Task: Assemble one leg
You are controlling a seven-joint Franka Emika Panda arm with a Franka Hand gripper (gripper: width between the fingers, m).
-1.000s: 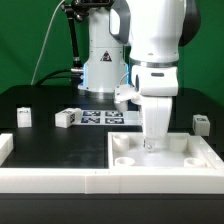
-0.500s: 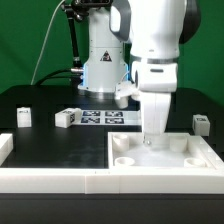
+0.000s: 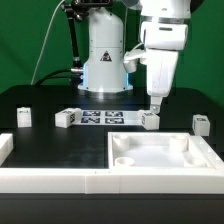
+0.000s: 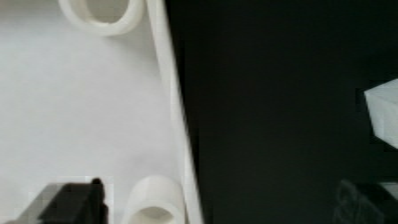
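Note:
My gripper (image 3: 155, 103) hangs open and empty above and to one side of a leg (image 3: 150, 119), a small white tagged block standing on the black table at the far edge of the large white panel (image 3: 160, 152). In the wrist view the gripper (image 4: 214, 205) has one dark finger (image 4: 71, 200) over the panel (image 4: 71, 110), with nothing between the jaws. A round corner socket (image 4: 157, 200) lies beside that finger. A white block, probably the leg (image 4: 382, 112), shows at the picture's edge. More legs stand at the exterior view's left (image 3: 24, 116), (image 3: 67, 117) and right (image 3: 200, 124).
The marker board (image 3: 105, 117) lies in front of the robot base (image 3: 105, 60). A white wall (image 3: 50, 178) borders the table's near edge, with a short end piece (image 3: 5, 147) at the exterior view's left.
The gripper has lifted off the panel's far side and moved up and back. The leg by the panel's far edge is now uncovered.

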